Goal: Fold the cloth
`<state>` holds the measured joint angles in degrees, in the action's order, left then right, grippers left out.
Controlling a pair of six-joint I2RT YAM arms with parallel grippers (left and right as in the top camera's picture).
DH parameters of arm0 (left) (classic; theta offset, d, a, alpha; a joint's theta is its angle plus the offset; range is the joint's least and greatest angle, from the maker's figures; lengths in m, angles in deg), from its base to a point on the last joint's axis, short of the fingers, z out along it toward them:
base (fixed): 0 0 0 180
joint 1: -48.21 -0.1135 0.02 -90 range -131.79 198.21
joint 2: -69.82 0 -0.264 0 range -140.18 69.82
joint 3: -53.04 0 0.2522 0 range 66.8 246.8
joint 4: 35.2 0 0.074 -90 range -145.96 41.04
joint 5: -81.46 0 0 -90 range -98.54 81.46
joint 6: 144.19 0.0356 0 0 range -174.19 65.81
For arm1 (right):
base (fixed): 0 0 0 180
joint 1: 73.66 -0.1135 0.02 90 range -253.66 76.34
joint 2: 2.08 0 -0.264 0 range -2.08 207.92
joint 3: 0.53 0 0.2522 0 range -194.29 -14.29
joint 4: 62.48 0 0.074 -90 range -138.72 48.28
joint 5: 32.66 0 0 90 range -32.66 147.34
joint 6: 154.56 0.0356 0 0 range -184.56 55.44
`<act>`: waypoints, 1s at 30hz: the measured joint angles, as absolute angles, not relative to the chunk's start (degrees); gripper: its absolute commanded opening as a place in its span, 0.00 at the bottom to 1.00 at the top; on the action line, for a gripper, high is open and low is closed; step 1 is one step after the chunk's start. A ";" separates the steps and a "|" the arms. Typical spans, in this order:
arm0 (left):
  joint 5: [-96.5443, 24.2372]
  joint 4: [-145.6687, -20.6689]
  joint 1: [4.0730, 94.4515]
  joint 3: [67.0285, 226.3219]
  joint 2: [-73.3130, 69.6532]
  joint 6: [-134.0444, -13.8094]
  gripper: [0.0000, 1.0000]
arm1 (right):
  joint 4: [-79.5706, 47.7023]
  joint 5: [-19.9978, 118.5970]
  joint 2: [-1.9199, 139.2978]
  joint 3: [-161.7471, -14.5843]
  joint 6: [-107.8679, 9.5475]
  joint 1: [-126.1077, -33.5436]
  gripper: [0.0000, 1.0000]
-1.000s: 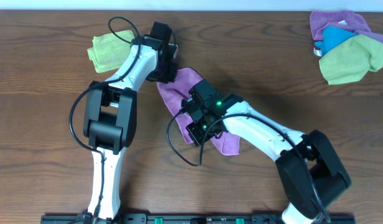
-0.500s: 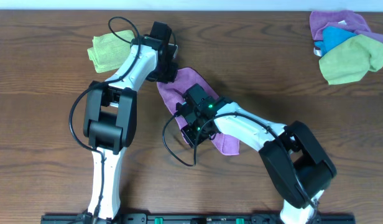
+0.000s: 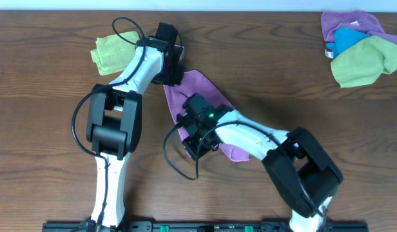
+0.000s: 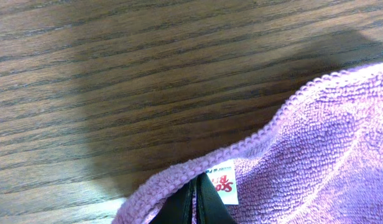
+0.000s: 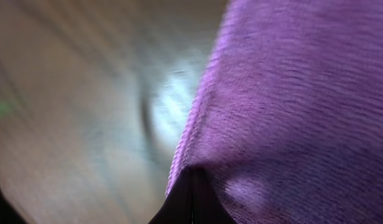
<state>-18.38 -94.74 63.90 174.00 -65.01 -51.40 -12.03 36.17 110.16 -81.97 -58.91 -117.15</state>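
The magenta-purple cloth (image 3: pixel 200 90) lies bunched at the table's middle, between my two arms. My left gripper (image 3: pixel 173 78) is shut on its far edge; in the left wrist view the black jaws (image 4: pixel 196 199) pinch the hem (image 4: pixel 260 134) right beside the small white tag (image 4: pixel 224 182). My right gripper (image 3: pixel 193 143) is shut on the cloth's near left edge; in the right wrist view the closed jaws (image 5: pixel 191 196) hold a purple fold (image 5: pixel 291 93), and the view is blurred.
A lime-green cloth (image 3: pixel 108 53) lies folded at the far left, just behind my left arm. A heap of lavender, blue and lime-green cloths (image 3: pixel 359 45) sits at the far right corner. The table is dark wood (image 3: pixel 44 129).
My right gripper has moved left and slightly toward the near edge, dragging its edge of the cloth with it. My left arm has stayed where it was.
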 measured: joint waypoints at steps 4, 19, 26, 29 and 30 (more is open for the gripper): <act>-18.21 -94.37 63.90 174.00 -65.01 -51.40 0.06 | -12.49 34.36 110.40 -81.97 -59.02 -120.56 0.02; -17.62 -94.98 63.79 175.46 -65.73 -51.40 0.06 | -7.29 34.34 110.91 -85.90 -60.81 -121.91 0.02; -16.72 -97.34 63.39 180.01 -67.13 -51.38 0.06 | -0.62 40.72 107.17 -95.02 -63.41 -119.14 0.01; -16.66 -97.47 63.11 181.01 -67.13 -51.38 0.06 | 0.60 42.69 103.98 -96.72 -64.00 -118.33 0.02; -16.66 -97.61 62.96 181.17 -67.13 -51.38 0.06 | 1.50 43.74 102.86 -97.09 -64.13 -117.98 0.01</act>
<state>-16.66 -97.61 62.96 181.17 -67.13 -51.38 1.50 43.74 102.86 -97.09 -64.13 -117.98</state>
